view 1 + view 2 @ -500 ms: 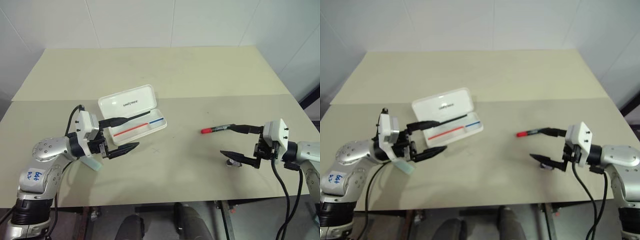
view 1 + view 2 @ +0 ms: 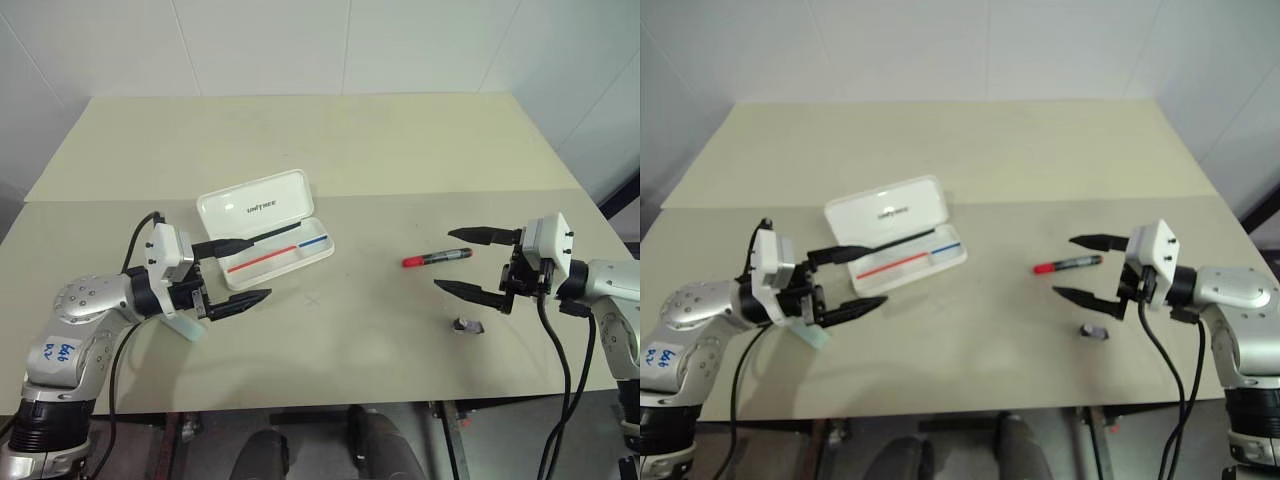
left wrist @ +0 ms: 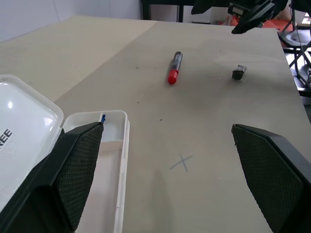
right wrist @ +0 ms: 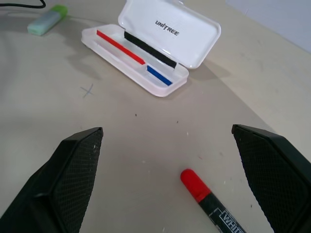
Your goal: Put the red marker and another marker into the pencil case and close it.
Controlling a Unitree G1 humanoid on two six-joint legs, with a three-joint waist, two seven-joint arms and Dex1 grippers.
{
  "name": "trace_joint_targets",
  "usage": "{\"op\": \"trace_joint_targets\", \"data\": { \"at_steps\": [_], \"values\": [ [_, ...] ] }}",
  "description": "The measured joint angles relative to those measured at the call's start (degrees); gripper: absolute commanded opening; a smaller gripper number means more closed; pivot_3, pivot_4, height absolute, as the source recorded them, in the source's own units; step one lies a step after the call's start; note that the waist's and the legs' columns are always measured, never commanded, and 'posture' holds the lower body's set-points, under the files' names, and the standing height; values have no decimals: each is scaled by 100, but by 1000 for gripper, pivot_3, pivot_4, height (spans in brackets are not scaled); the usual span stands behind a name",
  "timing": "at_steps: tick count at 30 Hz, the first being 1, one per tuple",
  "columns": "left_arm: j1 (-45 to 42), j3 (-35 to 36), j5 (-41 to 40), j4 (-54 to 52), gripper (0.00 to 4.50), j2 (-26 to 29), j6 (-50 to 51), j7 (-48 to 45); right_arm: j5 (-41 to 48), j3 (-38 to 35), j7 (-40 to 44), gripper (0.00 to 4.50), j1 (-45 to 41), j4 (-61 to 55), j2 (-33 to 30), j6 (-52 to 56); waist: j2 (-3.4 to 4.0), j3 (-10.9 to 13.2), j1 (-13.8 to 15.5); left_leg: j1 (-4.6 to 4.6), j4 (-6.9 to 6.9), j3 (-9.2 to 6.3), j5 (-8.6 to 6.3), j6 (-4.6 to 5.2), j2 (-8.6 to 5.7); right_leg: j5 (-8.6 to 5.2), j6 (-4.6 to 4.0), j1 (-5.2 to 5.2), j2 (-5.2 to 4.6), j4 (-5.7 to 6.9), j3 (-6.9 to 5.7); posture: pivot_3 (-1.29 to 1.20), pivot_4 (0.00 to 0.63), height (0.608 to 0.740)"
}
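Nothing is packed yet. The case (image 2: pixel 268 229) lies open on the worktop (image 2: pixel 330 150), lid back, with neither marker in it. The red marker (image 2: pixel 437 258) rests on the worktop well right of the case, just beside the right gripper (image 2: pixel 456 261), whose fingers are spread and empty. The green marker (image 4: pixel 46 21) lies left of the case, under the left gripper (image 2: pixel 246 271), also spread and empty. Both picks, both placements and the closing remain. A small dark piece (image 2: pixel 466 325) lies near the red marker, not blocking it.
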Motion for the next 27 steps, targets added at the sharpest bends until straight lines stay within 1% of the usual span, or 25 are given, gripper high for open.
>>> {"op": "trace_joint_targets", "data": {
  "at_steps": [1, 4, 7, 13, 20, 27],
  "values": [
    [23, 11, 9, 0, 4442, 17, -6, -5, 2, 72, 0, 4500, -11, 0, 42, 0, 0, 0, -4, 0, 0, 1, 0, 0, 0, 0, 0, 0, 0, 1, 0, 0, 150, 740],
    [161, 112, 31, 87, 3820, 47, -132, -101, 1, 220, -55, 4500, -22, -106, 238, 5, 0, 0, -12, 1, -1, 3, 0, 0, 1, 0, -1, -3, 0, 4, 1, 0, 150, 740],
    [197, 158, 173, 130, 2873, 107, -157, -38, 14, 383, -75, 4500, -147, -182, 439, 5, 0, 0, -4, 1, 6, 0, 0, -1, 1, -1, -2, -4, -1, 10, -1, 0, 150, 740],
    [198, -76, 594, 123, 2873, 213, -131, 124, 41, 614, -93, 4500, -323, -348, 681, 13, 0, 0, 7, -4, 10, -5, 0, -2, 0, 0, -1, -4, -3, 10, -2, 0, 150, 740],
    [102, -160, 786, 438, 2873, 615, 72, -12, 109, 1097, -160, 4500, -423, -822, 969, 263, -1, 0, -8, -3, 1, -4, 0, -1, 2, -2, -4, -11, -3, 12, -7, 0, 150, 740],
    [-432, -585, 1168, 1010, 2873, 819, 88, -259, 92, 1429, -257, 4500, -569, -942, 1389, 213, -1, 0, 5, -8, 2, -4, 0, -2, 0, -2, -4, -14, -5, 19, -12, 0, 150, 740]
  ]
}}
